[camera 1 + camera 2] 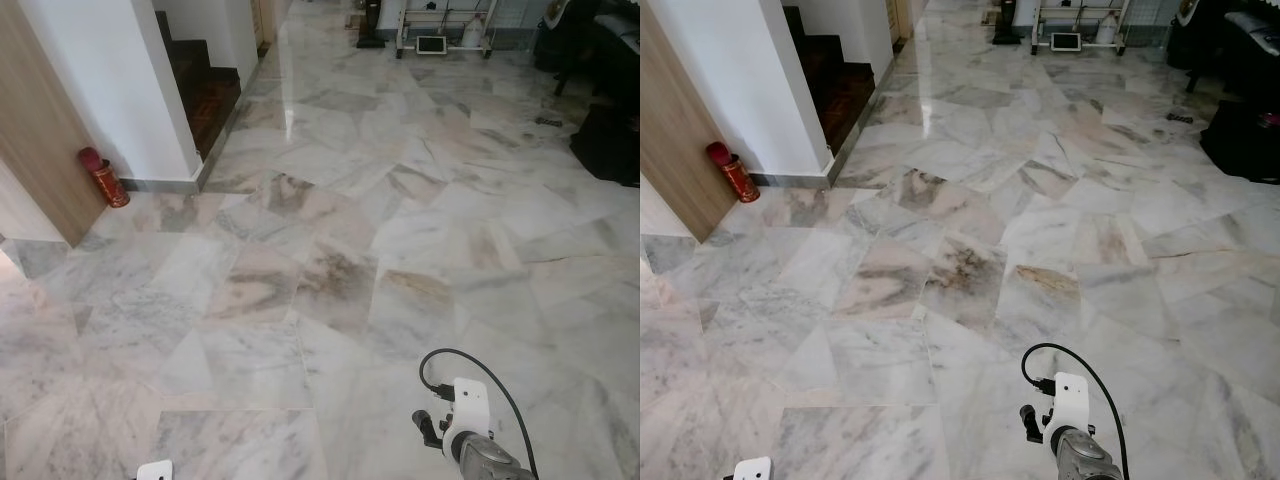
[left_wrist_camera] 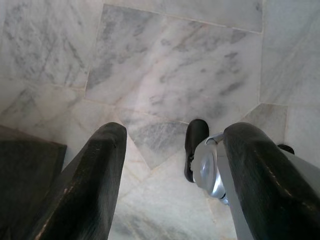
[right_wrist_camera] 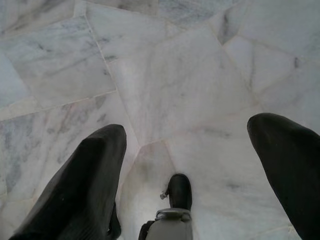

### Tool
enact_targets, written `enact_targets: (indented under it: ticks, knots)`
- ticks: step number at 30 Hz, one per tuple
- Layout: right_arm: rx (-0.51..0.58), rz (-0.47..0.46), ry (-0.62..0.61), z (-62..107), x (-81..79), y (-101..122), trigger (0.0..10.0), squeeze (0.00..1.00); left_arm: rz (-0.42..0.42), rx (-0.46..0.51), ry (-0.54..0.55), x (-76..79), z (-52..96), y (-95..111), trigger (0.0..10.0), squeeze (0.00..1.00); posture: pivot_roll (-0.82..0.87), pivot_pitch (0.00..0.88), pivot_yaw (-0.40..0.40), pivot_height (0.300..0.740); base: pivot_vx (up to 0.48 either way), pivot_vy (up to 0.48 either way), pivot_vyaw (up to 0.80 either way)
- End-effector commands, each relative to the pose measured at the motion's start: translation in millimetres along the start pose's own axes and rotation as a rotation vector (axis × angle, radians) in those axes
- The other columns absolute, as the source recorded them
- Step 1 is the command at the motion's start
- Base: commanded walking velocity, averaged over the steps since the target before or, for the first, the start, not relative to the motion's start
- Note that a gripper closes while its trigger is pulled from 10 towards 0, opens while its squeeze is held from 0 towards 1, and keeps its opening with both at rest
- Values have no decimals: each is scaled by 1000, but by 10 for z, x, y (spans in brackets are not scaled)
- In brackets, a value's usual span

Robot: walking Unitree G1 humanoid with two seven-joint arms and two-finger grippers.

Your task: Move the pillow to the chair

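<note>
A wide marble floor [image 1: 330,270] of grey, white and tan slabs stretches ahead of me, glossy enough to carry a bright streak of reflected light toward the far end of the room. On my left, a white wall [image 1: 110,80] turns a corner beside a wood-panelled surface [image 1: 35,130], and past that corner a dark staircase [image 1: 205,85] climbs out of sight. A black piece of furniture [image 1: 605,140] sits at the far right edge, and a white wheeled rack [image 1: 445,25] stands against the far wall. A red cylindrical canister [image 1: 103,177] leans at the foot of the wall, where the wood panel meets the white corner.

Low in my forward view, my right arm [image 1: 470,430] hangs with its white wrist housing and a looping black cable [image 1: 480,365] above the tiles. Neither the pillow nor the chair can be picked out anywhere I look.

My left gripper [image 2: 172,165] points down at the floor with its jaws spread wide and nothing between them; one of my black feet [image 2: 195,147] shows beyond the fingers. My right gripper [image 3: 187,165] hangs the same way, jaws wide apart and holding nothing, over pale marble.
</note>
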State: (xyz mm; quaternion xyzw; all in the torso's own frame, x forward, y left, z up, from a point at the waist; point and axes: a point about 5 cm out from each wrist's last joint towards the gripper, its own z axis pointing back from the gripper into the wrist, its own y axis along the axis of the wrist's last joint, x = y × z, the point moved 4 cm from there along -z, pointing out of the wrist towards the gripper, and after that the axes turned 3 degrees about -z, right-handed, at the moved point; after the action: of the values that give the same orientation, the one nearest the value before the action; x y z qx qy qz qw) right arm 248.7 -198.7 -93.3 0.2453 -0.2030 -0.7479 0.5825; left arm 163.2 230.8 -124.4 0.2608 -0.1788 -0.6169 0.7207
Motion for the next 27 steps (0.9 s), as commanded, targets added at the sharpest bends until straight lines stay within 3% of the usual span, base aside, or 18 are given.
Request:
enact_targets:
  ticks: [1,10,14,24,25,27]
  knots:
    - [-8,-14,-5,-4,-11,10,10000,0,-1,5,-4,-9,5,-5,10000,0,-41,0,49,740,0,0,0]
    - [19,-14,-3,-4,-16,40,10000,0,4,-3,-3,-16,8,-22,10000,0,-29,0,44,740,0,0,0]
    - [136,-50,-20,11,0,164,10000,0,6,20,9,-30,14,-7,10000,0,-24,0,43,740,0,0,0]
    - [303,90,-77,66,31,384,10000,0,7,32,27,-62,22,-3,10000,0,-22,0,48,740,0,0,0]
    - [398,72,-95,129,131,493,10000,0,7,37,31,-73,23,4,10000,0,-33,0,56,740,0,0,0]
    - [487,61,-102,203,228,598,10000,0,8,40,33,-84,23,10,10000,0,-46,0,62,740,0,0,0]
